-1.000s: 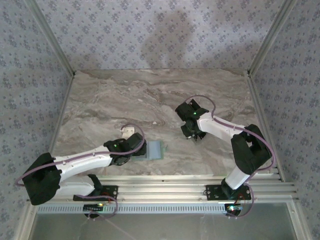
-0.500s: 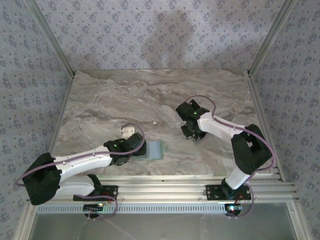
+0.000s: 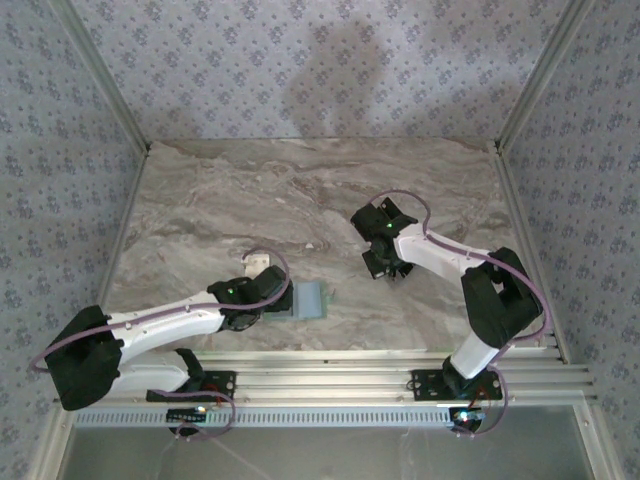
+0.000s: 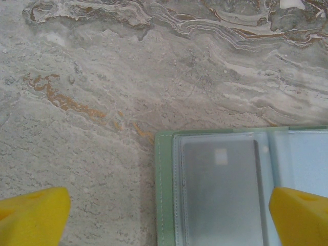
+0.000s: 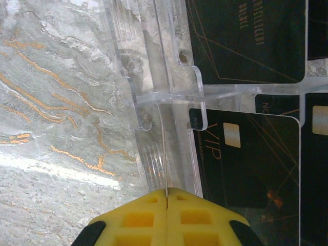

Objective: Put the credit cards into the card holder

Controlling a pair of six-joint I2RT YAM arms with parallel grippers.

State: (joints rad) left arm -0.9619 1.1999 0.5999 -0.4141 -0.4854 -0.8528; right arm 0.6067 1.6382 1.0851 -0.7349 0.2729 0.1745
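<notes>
Several black credit cards with gold lettering lie flat in the compartments of a clear plastic tray, which sits on the marbled counter. The right gripper hovers over the tray's left side with its yellow fingers pressed together. A thin edge runs up from between the tips, pinched between them. A card, seen edge-on, is in its grasp.

Well apart from the tray, toward the near edge of the counter, the card holder lies open and flat. Its pale green border frames clear sleeves, and a grey card with a small pale square shows through one of them. The left gripper hangs just above the holder with its fingers spread as wide as they go. One fingertip is out over bare counter and the other over the sleeves. It holds nothing.
</notes>
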